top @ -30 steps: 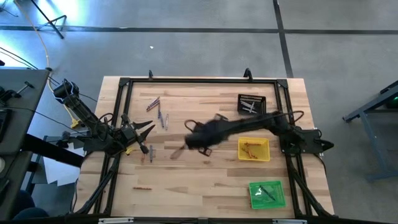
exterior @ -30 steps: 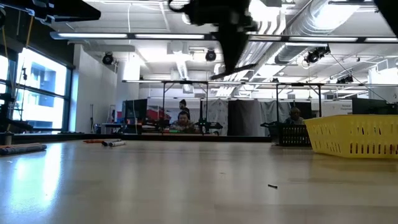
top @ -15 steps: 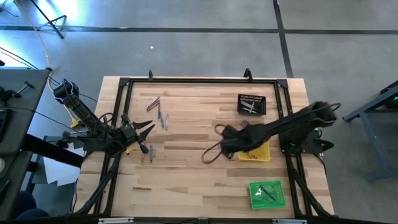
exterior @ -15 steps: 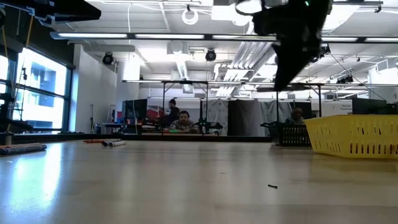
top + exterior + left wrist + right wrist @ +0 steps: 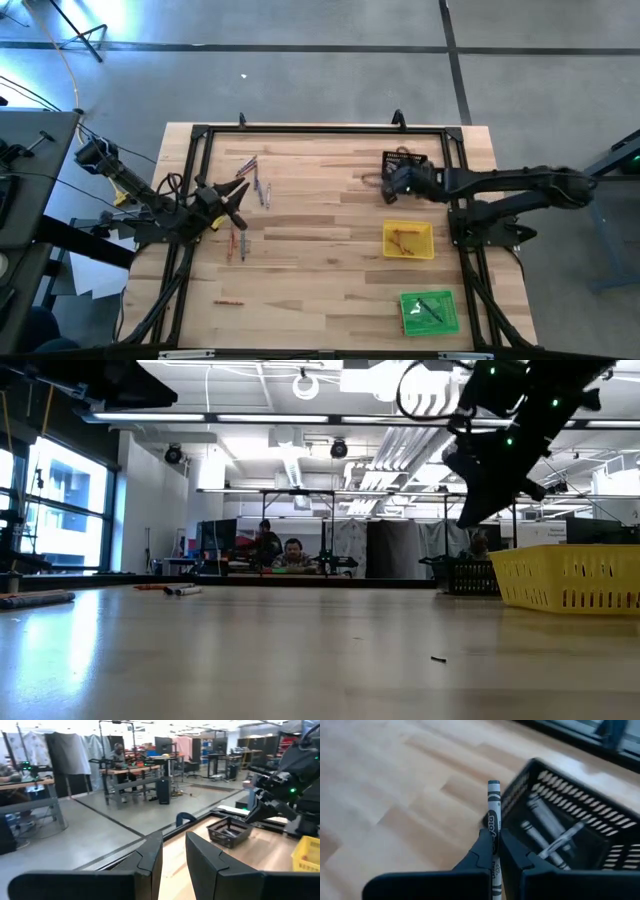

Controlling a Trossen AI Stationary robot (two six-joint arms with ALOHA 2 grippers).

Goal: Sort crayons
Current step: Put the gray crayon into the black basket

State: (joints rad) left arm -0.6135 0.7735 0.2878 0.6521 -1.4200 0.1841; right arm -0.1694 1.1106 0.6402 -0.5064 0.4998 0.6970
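My right gripper (image 5: 392, 182) hangs over the near left corner of the black tray (image 5: 405, 168), shut on a grey crayon (image 5: 493, 810). More grey crayons (image 5: 545, 827) lie inside that tray. At the table's left side my left gripper (image 5: 232, 195) stands open and level, with nothing between its fingers (image 5: 150, 857). Loose crayons lie flat on the wood: a group at the far left (image 5: 255, 180), a pair next to the left gripper (image 5: 235, 243), one near the front edge (image 5: 228, 301). My right gripper pinches the grey crayon between its two fingers, on the crayon's rear half (image 5: 494, 851). The crayon lies along the fingers, and its free end (image 5: 493, 785) sticks out past the fingertips. The fingers slant down from the table's right. The crayon is lifted clear.
A yellow tray (image 5: 408, 240) with orange-red crayons stands near the right side, and a green tray (image 5: 430, 312) with dark crayons is at the front right. A dark frame (image 5: 300, 130) runs around the table. People sit at desks in the room behind (image 5: 290, 550).
My right gripper has swept from the table's middle toward the far right and sunk a little, carrying the grey crayon to the black tray. My left gripper has swung a little toward the far edge, staying open.
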